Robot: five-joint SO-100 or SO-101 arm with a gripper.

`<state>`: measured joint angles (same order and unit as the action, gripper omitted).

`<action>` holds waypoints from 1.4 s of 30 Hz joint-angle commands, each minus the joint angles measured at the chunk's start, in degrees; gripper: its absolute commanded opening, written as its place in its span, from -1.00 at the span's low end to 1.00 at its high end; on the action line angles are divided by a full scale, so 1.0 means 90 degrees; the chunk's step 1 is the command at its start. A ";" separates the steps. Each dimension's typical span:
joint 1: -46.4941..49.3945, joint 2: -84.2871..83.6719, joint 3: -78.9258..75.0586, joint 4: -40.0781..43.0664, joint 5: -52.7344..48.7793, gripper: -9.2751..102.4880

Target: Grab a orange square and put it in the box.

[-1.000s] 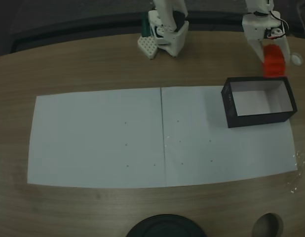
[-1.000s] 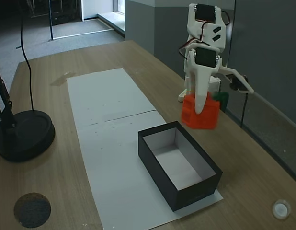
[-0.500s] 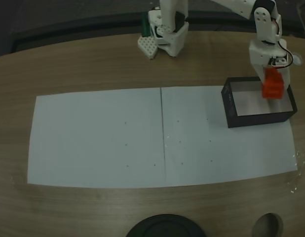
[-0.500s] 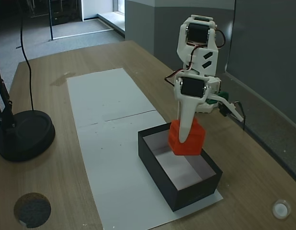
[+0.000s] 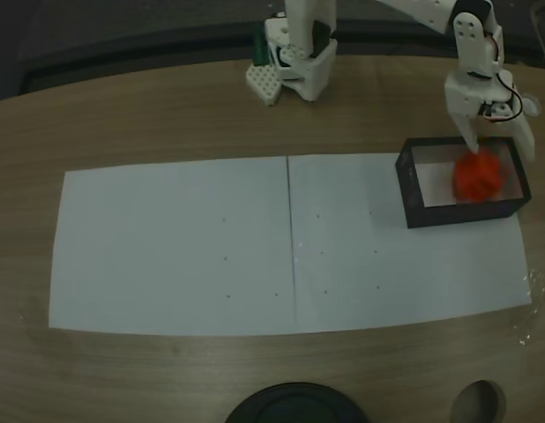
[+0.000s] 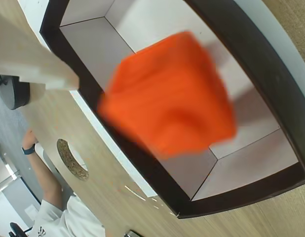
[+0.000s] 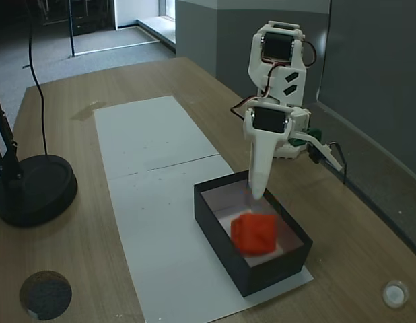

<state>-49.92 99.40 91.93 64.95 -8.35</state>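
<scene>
Now small bright orange-red rounded plastic block (image 7: 254, 233) loose, blurred, tilted inside black-walled white-lined open box (image 7: 225, 239) near its middle. White 2-finger gripper (image 7: 256, 194) above, jaws spread, empty. Block looks light, rigid, smooth; pinch 2 opposite flat faces.

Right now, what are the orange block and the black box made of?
The block looks like soft foam or matte plastic: bright orange, no shine, rounded edges. It is blurred in the wrist view, so I can't be sure. The box looks like cardboard: thin flat walls with sharp folded corners, matte black outside, plain white inside. The hand above it looks like smooth white plastic.
</scene>
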 commanded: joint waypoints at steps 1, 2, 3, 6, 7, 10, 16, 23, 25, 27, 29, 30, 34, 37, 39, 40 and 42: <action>0.0049 0.0225 -0.0117 -0.0020 -0.0029 -0.29; 0.0049 0.0234 -0.0117 -0.0020 -0.0039 -0.32; 0.0098 0.0234 -0.0117 -0.0010 -0.0039 -0.38; 0.0596 0.0264 -0.0254 0.0156 -0.0039 -0.72; 0.0859 0.0332 -0.0322 0.0293 -0.0039 -0.83; 0.1826 0.0869 -0.0313 0.0898 0.0029 -0.81; 0.3809 0.3281 -0.0264 0.1562 0.0518 -0.84; 0.4824 0.6758 0.1514 0.1777 0.0479 -0.84; 0.5068 0.7695 0.2178 0.1719 0.0479 -0.84; 0.5225 0.8467 0.2715 0.1699 0.0469 -0.84; 0.5225 0.9160 0.3203 0.1582 0.0303 -0.84; 0.5273 0.9492 0.3447 0.1475 0.0166 -0.84; 0.5273 1.0557 0.4277 0.1064 -0.0127 -0.84; 0.5283 1.1143 0.4697 0.0801 -0.0166 -0.84; 0.5283 1.1113 0.4844 0.0830 -0.0137 -0.84; 0.5283 1.1084 0.4912 0.0840 -0.0127 -0.84; 0.5283 1.1055 0.5137 0.0840 -0.0127 -0.84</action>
<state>-2.64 197.93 137.29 73.65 -9.58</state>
